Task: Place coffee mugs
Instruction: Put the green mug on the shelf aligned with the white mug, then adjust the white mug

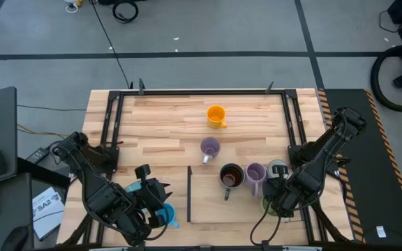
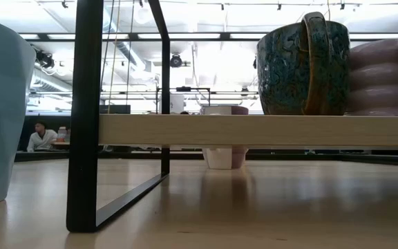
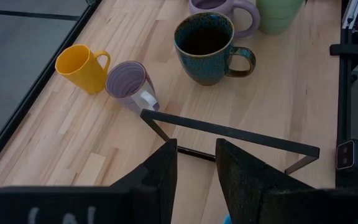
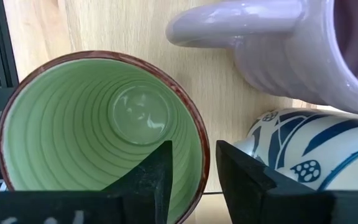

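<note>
Green mug (image 4: pixel 104 124) sits under right gripper (image 4: pixel 194 180), jaws parted astride its rim. One purple mug (image 3: pixel 131 84), one orange (image 1: pixel 216 116) on tabletop; one purple, one dark teal (image 1: pixel 231 176) on raised wooden shelf. Left gripper (image 3: pixel 196 180) jaws parted.

Both arms (image 1: pixel 96 188) matte black, chunky joints; fingers (image 3: pixel 160 180) dark, flat, tapered; black cable loops off right arm (image 1: pixel 319 164).

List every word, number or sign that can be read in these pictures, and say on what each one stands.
"SA2": partly readable print on the white paper lying left of the table; the smaller lines under it are too blurred to read.
Left claw: pale marks on its body at the picture's edge, cut off and unreadable.
White mug: blue painted pattern only, no letters.
Other mugs: no text visible.
</note>
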